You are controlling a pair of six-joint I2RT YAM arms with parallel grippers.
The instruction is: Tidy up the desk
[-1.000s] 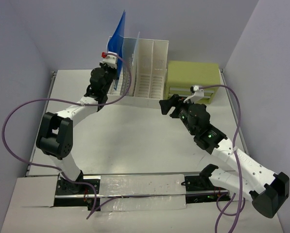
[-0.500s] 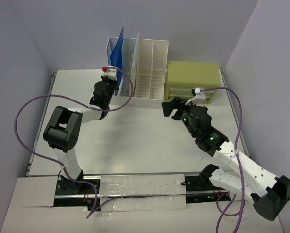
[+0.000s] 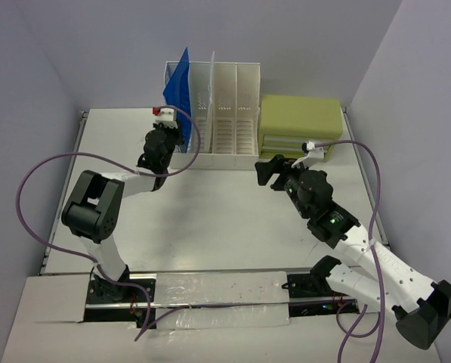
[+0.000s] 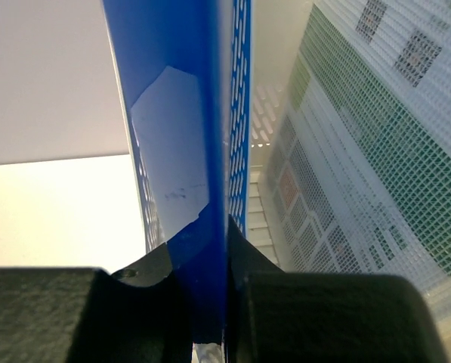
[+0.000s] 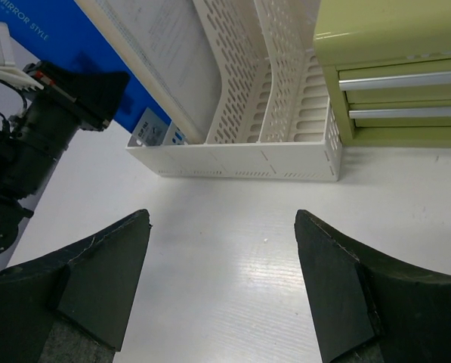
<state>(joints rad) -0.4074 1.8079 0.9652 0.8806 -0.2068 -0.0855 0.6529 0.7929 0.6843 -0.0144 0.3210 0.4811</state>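
The desk (image 3: 210,219) is a white tabletop. My left gripper (image 3: 169,125) is at the left end of the white file rack (image 3: 236,106), shut on the near edge of a blue folder (image 3: 178,85). The folder stands upright in the rack's leftmost slot. In the left wrist view the folder (image 4: 176,113) runs up from between the closed fingers of my left gripper (image 4: 223,242). My right gripper (image 3: 267,171) hovers open over the desk in front of the rack; in the right wrist view that gripper (image 5: 221,249) holds nothing.
A translucent mesh pouch (image 4: 346,151) stands in the slot beside the folder. A green drawer box (image 3: 301,121) sits right of the rack at the back, both drawers shut (image 5: 395,79). Purple cables loop from both arms.
The left arm has brought the blue folder down and leftward into the rack's end slot. The right gripper has drifted slightly right, still open.
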